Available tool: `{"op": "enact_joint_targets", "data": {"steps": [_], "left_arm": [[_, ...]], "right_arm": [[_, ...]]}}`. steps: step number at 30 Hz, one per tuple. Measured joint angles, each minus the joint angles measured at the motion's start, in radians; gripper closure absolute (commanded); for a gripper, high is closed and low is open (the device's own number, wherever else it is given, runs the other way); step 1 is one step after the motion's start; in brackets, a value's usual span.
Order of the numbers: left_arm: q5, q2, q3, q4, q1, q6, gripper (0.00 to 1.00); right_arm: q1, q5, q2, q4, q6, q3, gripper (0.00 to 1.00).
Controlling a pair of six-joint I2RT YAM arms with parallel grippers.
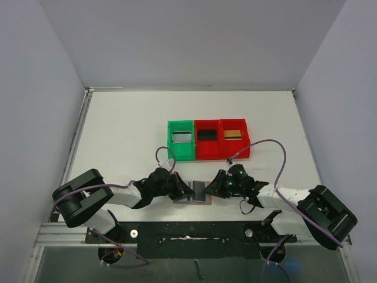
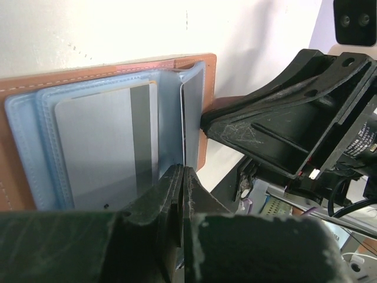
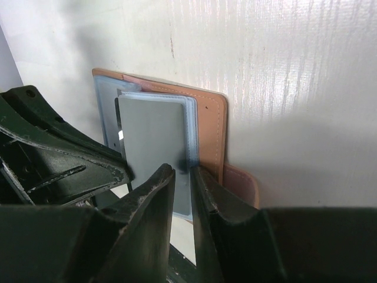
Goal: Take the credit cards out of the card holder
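Left tool (image 2: 181,177) is pinched together at the card holder's (image 2: 23,88) soft pocket edge; right tool (image 3: 184,177) clamps its near edge. The stiff, slick silver-grey card (image 2: 100,147) looks best gripped by an exposed edge.

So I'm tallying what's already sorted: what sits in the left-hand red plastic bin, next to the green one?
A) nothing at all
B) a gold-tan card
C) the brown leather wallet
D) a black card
D: in the top view a flat black rectangular card lies inside the left-hand red plastic bin, beside the green plastic bin.
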Motion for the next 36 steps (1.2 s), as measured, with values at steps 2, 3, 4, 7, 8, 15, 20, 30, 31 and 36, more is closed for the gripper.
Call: {"op": "enact_joint_targets", "data": {"steps": [2,3,4,7,8,15,20,30,31,36], "left_arm": [[0.0,-0.014,-0.008,-0.001,0.004,-0.001,1.0],[0.0,-0.021,-0.012,-0.002,0.007,-0.001,1.0],[0.0,-0.029,-0.015,-0.008,0.009,-0.002,1.0],[-0.001,-0.048,-0.018,-0.022,0.012,0.0,1.0],[-0.001,-0.053,-0.018,-0.026,0.013,0.0,1.0],[-0.001,-0.06,-0.018,-0.046,0.014,0.002,1.0],[0.003,-0.041,-0.018,-0.045,0.014,0.005,1.0],[0.006,-0.033,-0.017,-0.04,0.014,0.006,1.0],[0.007,-0.033,-0.017,-0.04,0.014,0.005,1.0],[0.007,-0.033,-0.017,-0.039,0.014,0.006,0.98]], "right_arm": [[0.0,0.0,0.0,0.0,0.0,0.0,0.79],[0.0,0.0,0.001,-0.001,0.0,0.001,0.79],[0.0,0.0,0.001,-0.001,0.0,0.001,0.79],[0.0,0.0,0.001,-0.004,0.0,0.003,0.79],[0.0,0.0,0.002,-0.005,0.0,0.003,0.79],[0.001,-0.002,0.004,-0.019,-0.01,0.016,0.76],[0.008,0.002,-0.048,-0.127,-0.057,0.042,0.74],[0.034,-0.036,-0.066,-0.112,-0.091,0.119,0.73],[0.04,-0.036,-0.047,-0.106,-0.092,0.123,0.73],[0.048,-0.039,0.071,-0.094,-0.086,0.127,0.74]]}}
